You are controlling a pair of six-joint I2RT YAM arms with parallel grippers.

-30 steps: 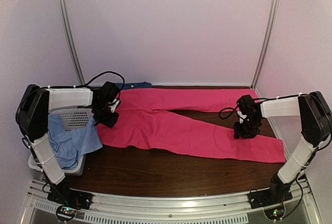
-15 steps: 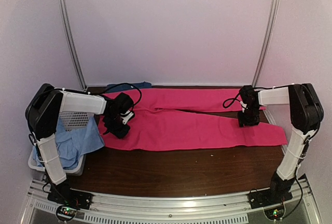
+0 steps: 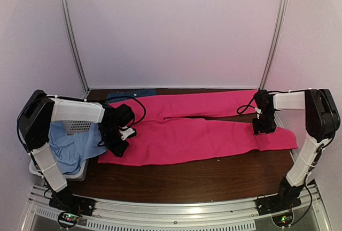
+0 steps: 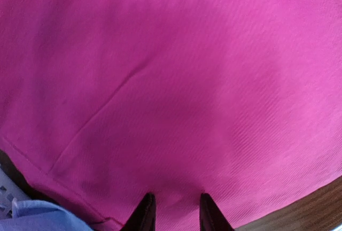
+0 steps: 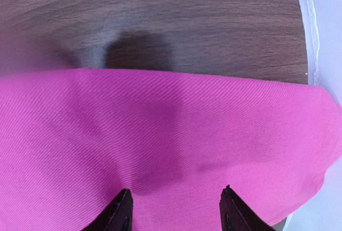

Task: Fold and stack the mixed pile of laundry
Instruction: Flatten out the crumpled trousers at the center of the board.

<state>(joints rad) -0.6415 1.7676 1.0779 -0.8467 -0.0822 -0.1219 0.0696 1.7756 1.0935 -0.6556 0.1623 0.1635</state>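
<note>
The magenta-pink garment lies spread across the table with two long legs reaching right. My left gripper is pressed down on its near left corner. In the left wrist view my left gripper stands narrowed, with flat pink cloth showing between its tips. My right gripper rests on the right end of the nearer leg. Its jaws are wide apart over flat pink cloth. The pale light-blue cloth lies over the basket. The dark blue T-shirt shows at the back left.
The white slotted basket stands at the left edge under the left arm. Bare brown table lies in front of the garment. The table's right edge runs close to the leg end. Metal frame posts stand at the back corners.
My left gripper moved nearer, narrowing on the cloth, and the garment's left edge came with it. My right gripper moved right and back; the nearer leg's end swung back with it.
</note>
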